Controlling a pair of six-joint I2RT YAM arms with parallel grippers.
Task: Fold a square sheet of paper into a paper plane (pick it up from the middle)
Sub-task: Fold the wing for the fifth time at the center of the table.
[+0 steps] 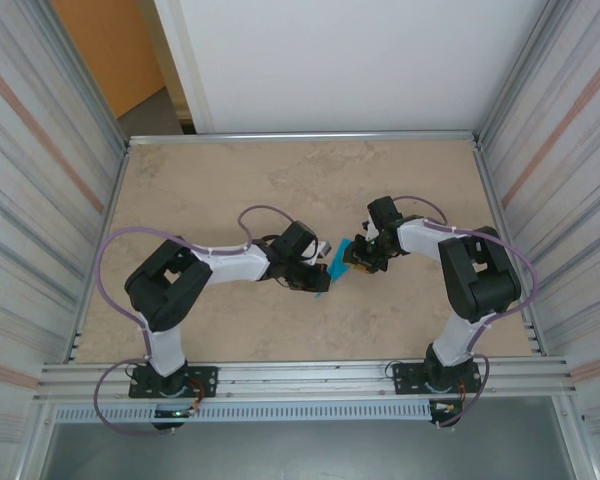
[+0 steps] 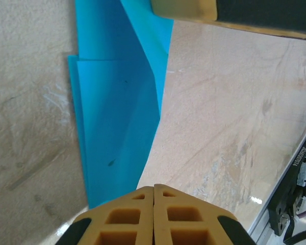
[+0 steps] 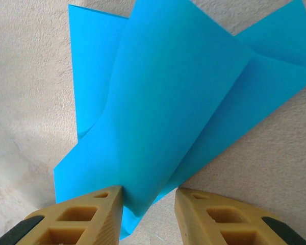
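While your left gripper [image 2: 153, 190] sits closed finger to finger, the lower end of the creased teal sheet of paper [image 2: 117, 127] runs in at its tips, and you cannot tell whether it is pinched. Your right gripper [image 3: 148, 196] stands partly open, a corner of the sheet in the gap against one finger [image 3: 86, 214]. The sheet sits between the two grippers, about mid-tabletop [image 1: 400, 180], well apart from every edge.

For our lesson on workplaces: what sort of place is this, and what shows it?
Probably a robot lab work cell: a left arm and right arm bolted to an aluminium rail, a beige table fenced by ribbed side panels, and teal paper between them.
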